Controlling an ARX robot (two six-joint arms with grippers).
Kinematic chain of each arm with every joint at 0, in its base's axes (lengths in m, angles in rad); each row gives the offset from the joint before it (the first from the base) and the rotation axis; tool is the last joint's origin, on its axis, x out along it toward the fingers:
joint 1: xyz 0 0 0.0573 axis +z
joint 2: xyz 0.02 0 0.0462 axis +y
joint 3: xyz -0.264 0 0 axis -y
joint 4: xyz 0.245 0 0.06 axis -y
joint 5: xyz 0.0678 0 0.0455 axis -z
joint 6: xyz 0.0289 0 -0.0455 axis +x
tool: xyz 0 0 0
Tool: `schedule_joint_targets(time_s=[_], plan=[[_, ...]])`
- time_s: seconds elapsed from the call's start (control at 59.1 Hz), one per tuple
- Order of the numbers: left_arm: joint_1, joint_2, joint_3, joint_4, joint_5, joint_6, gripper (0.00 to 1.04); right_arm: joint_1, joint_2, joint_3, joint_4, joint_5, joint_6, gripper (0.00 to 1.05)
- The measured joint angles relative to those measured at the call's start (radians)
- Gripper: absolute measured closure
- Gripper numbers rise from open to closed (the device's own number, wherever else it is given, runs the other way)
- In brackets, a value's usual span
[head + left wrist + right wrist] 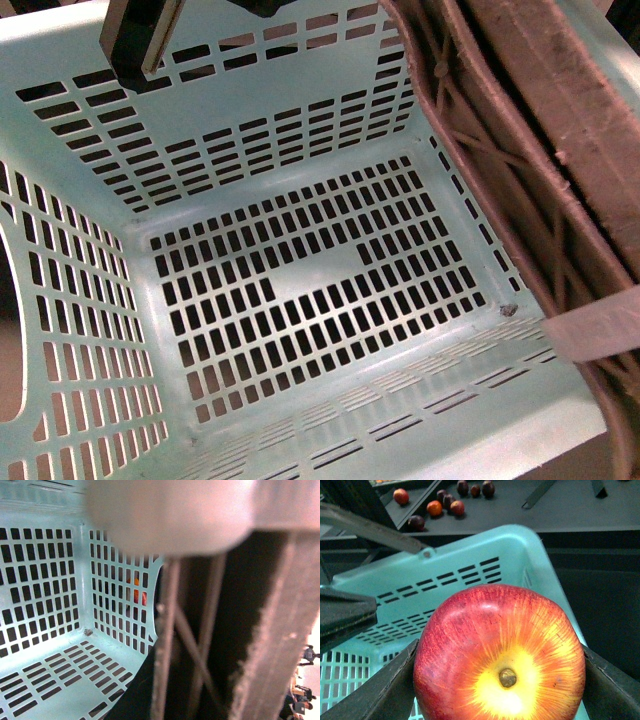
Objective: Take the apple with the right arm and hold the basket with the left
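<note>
Above the pale mint slotted plastic basket [470,555], my right claw [500,680] pinches the round red, yellow-blushed apple [500,645].
My left claw [170,515] is a blur beside the brown latticed handle [167,645]; I cannot tell whether it grips. The apple's stem dimple faces the right wrist camera.

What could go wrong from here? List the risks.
1. The apple is pinched only by its rounded sides in the right end effector, near the basket rim; a slip could send it outside.
2. The basket looks tilted in the front view, and the left wrist view shows its handle blurred, so the left hold is unconfirmed; it may swing.
3. Its floor is bare, hard plastic; a high release could bruise the fruit.
</note>
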Motion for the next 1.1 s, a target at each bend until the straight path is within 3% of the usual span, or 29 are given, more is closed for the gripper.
schedule_joint_targets(time_s=[0.169, 0.457, 0.643, 0.897, 1.033, 1.101], plan=[[0.0, 0.0, 0.0, 0.0, -0.001, 0.0, 0.9, 0.044, 0.076, -0.013, 0.046, 0.031, 0.002, 0.25], [0.0, 0.0, 0.0, 0.0, 0.0, 0.0, 0.9, 0.04, 0.14, -0.018, 0.084, 0.058, 0.003, 0.25], [0.0, 0.0, 0.0, 0.0, -0.001, 0.001, 0.9, 0.041, 0.144, -0.019, 0.088, 0.087, 0.003, 0.08], [-0.001, 0.001, 0.0, -0.003, -0.003, 0.007, 0.9, 0.002, 0.057, -0.019, 0.037, 0.142, -0.003, 0.09], [0.0, 0.0, 0.001, -0.005, -0.005, 0.008, 0.9, -0.085, -0.14, -0.042, -0.042, 0.322, -0.057, 0.09], [0.0, 0.0, 0.001, -0.005, -0.006, 0.01, 0.9, -0.108, -0.243, -0.066, -0.104, 0.367, -0.071, 0.09]])
